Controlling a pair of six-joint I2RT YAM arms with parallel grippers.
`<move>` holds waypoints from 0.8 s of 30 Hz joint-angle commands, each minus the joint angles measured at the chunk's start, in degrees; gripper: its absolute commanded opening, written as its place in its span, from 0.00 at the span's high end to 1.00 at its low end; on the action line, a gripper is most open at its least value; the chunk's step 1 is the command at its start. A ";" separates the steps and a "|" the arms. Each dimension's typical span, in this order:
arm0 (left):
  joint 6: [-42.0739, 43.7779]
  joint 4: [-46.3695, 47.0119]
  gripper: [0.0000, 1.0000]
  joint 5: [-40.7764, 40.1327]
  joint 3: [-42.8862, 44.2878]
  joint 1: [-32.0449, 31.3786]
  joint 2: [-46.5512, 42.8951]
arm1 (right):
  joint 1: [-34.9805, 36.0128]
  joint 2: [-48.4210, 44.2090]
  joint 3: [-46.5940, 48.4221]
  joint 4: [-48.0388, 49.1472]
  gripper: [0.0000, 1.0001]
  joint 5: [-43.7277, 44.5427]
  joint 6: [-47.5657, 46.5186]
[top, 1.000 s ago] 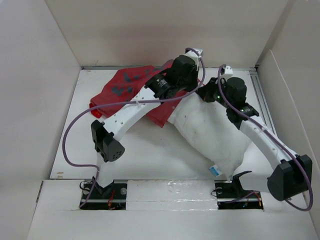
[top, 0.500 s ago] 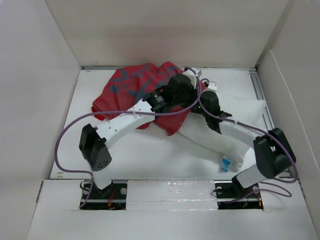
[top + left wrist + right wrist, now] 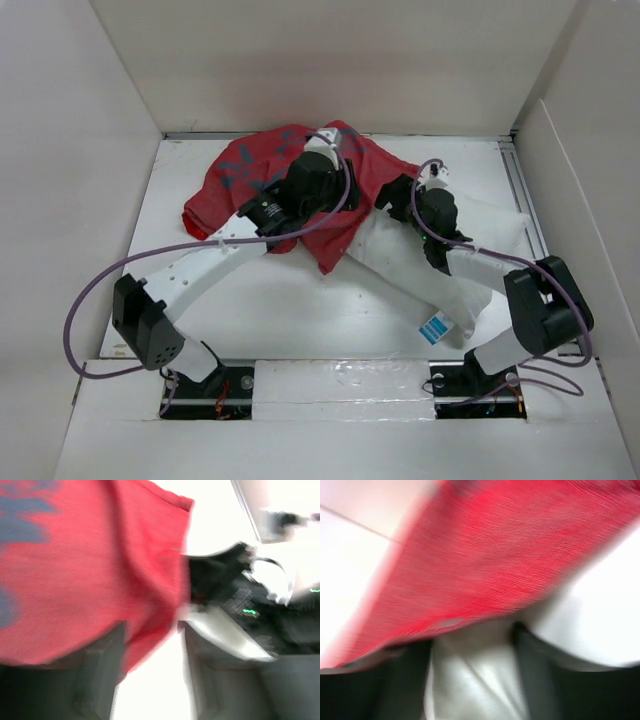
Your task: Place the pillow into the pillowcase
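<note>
Pillowcase drapes red over the upper-left end of the pillow at frame centre — left gripper and right gripper, jaws parted and apparently empty, should pinch opposite hem edges before pulling toward lower right.

1. The white table is lit brightly and evenly.
2. Plain white walls stand along its left, far and right edges.
3. A metal rail runs beside the right edge.
</note>
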 commanded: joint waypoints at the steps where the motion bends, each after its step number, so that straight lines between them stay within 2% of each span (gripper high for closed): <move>1: -1.28 -3.60 0.48 -13.20 1.12 0.18 -3.73 | -2.50 -2.57 -2.02 5.96 0.19 -11.49 -0.43; 2: -1.28 -4.75 0.30 -15.84 1.12 0.18 -3.73 | -2.50 -5.80 -2.03 3.58 0.11 -10.45 -1.66; 3: -1.28 -5.72 0.28 -17.26 0.17 0.18 -4.25 | -2.50 -7.31 -1.24 0.60 0.09 -9.40 -4.54; 4: -1.28 -5.73 0.28 -17.88 -0.80 0.18 -5.04 | -2.50 -8.72 -0.54 -6.39 0.05 -8.17 -5.88; 6: -1.28 -5.73 0.29 -16.40 -4.57 0.18 -5.58 | -1.55 -11.88 3.67 -16.52 0.05 -2.12 -8.51; 7: -1.28 -4.25 0.29 -14.13 -6.15 0.18 -6.36 | -0.75 -12.51 5.25 -21.27 0.05 1.30 -10.35; 8: -1.28 -3.01 0.29 -12.54 -9.56 0.18 -7.24 | 1.17 -12.51 6.83 -30.71 0.00 7.95 -10.98; 9: -1.28 -1.70 0.29 -10.78 -11.51 0.18 -7.25 | 2.06 -13.12 10.24 -35.68 0.00 11.24 -10.99; 11: -1.28 4.16 0.29 -5.10 -15.47 0.18 -8.82 | 3.64 -14.09 11.24 -44.39 0.00 16.35 -10.38; 15: -1.28 15.61 0.27 1.01 -25.83 0.18 -9.44 | 5.50 -18.48 8.88 -47.15 0.00 19.09 -11.51; 19: -1.80 22.30 0.18 4.09 -28.14 0.18 -7.69 | 6.02 -20.34 6.50 -47.25 0.00 19.09 -13.01; 21: -1.80 24.85 0.14 4.61 -28.66 0.18 -6.03 | 5.50 -18.94 6.50 -46.72 0.00 17.34 -13.62; 22: -1.02 25.56 0.07 4.09 -28.67 0.18 -6.02 | 5.50 -18.32 6.50 -46.19 0.00 15.77 -14.23; 24: -0.14 26.18 0.05 3.13 -28.67 -1.30 -4.09 | 5.50 -16.39 6.50 -45.23 0.00 14.70 -14.24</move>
